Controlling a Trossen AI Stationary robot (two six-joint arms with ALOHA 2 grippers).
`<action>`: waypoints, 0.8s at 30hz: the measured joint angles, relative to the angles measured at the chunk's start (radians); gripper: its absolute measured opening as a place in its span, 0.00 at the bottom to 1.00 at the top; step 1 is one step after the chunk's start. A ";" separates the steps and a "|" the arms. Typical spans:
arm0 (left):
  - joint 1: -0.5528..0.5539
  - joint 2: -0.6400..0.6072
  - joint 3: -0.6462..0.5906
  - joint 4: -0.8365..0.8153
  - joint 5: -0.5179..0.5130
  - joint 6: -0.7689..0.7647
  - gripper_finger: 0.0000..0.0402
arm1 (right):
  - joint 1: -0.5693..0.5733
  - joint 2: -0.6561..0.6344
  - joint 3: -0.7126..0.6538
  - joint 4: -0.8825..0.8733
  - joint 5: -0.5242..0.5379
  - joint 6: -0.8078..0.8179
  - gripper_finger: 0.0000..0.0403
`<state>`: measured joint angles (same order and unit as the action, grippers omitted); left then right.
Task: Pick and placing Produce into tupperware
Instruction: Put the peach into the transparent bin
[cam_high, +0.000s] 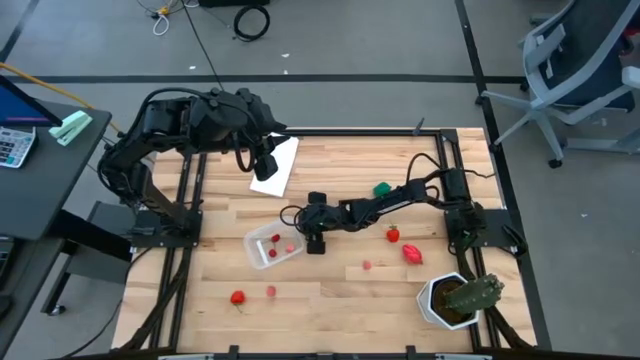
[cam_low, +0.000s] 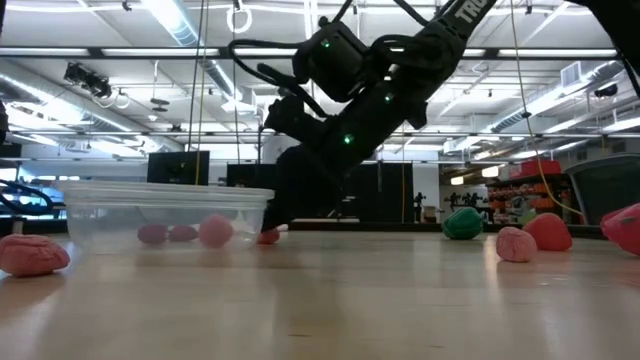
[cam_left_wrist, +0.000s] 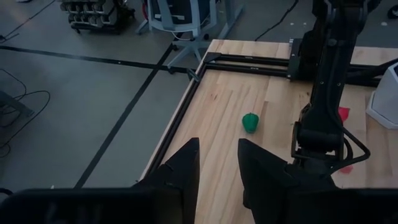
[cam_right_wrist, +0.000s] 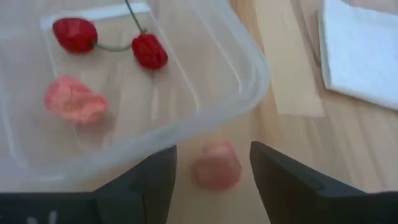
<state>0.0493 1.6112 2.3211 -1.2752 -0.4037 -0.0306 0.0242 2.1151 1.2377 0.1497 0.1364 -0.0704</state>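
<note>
A: Hovering low by the tupperware, the right gripper is spreading its fingers round a pink piece lying on the table just outside the box's rim.
B: Anything lying inside?
A: Two red cherries w/ a stem, plus a pink lump.
B: Left gripper?
A: Waiting raised, fingers apart, w/ a green piece lying ahead of it.

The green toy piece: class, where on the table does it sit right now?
In the high view the green toy piece lies on the table's far right part, just behind the right arm, apart from the tupperware and the red pieces.
</note>
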 joint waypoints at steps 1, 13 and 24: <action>0.000 0.000 0.000 -0.001 0.000 0.000 0.29 | 0.000 0.000 0.000 -0.003 0.000 0.003 0.53; 0.000 0.000 0.000 -0.001 0.000 0.000 0.29 | -0.011 0.043 0.000 0.046 -0.016 0.017 0.53; 0.000 0.000 0.000 -0.001 0.000 0.000 0.29 | -0.011 0.053 0.001 0.057 -0.016 0.068 0.44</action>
<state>0.0490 1.6112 2.3211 -1.2766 -0.4035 -0.0307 0.0133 2.1677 1.2388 0.2064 0.1204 -0.0028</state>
